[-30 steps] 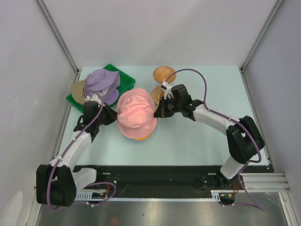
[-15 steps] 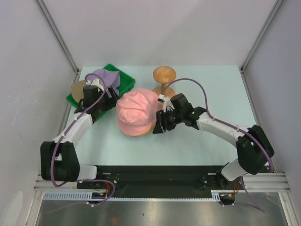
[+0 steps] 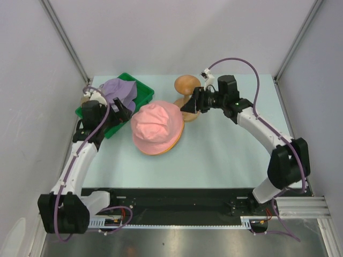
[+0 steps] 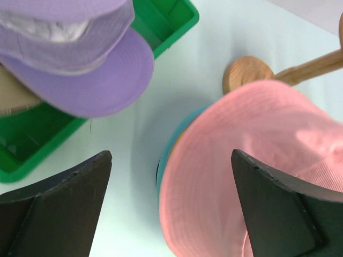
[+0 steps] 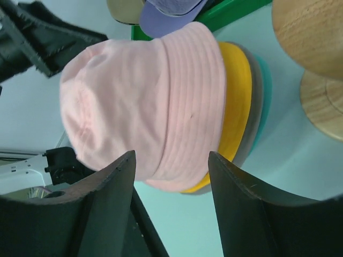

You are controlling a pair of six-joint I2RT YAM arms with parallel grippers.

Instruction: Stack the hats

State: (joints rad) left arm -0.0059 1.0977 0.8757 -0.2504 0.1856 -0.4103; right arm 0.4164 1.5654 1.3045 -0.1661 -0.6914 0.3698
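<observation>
Just now the pink hat (image 3: 155,126) is let go. A second earlier it is seen gripped at its brim from both sides; now both arms are drawn back from it. The left gripper (image 4: 171,158) is lifted away toward the green tray (image 3: 140,92), its fingers spread wide with nothing between them. The right gripper (image 5: 171,155) is pulled off toward the wooden stand (image 3: 186,84), its fingers likewise parted and empty. The release is taken to mean that this placement is finished — the pink hat is left to sit on the pile by itself.

The pile is found a little left of the middle of the table (image 3: 230,155), between the tray at the far left corner and the stand behind it on the right. From the right wrist the layers are read off plainly: under the pink crown an orange hat (image 5: 236,107), then a grey hat (image 5: 256,107), then a teal hat (image 5: 266,101), brims nested one within another. The pink hat is seated somewhat askew, with its crown dented and leaning toward the left edge, and the orange brim is shown mostly along the near and right side.

Two pieces are not yet stacked. The lavender hat (image 3: 119,92) is lying in the tray, and the tan cap (image 3: 87,100) is partly covered by it — whether the cap is wholly inside the tray cannot be made out. The task is judged well along, with the lavender hat within easy reach of the open left gripper.
</observation>
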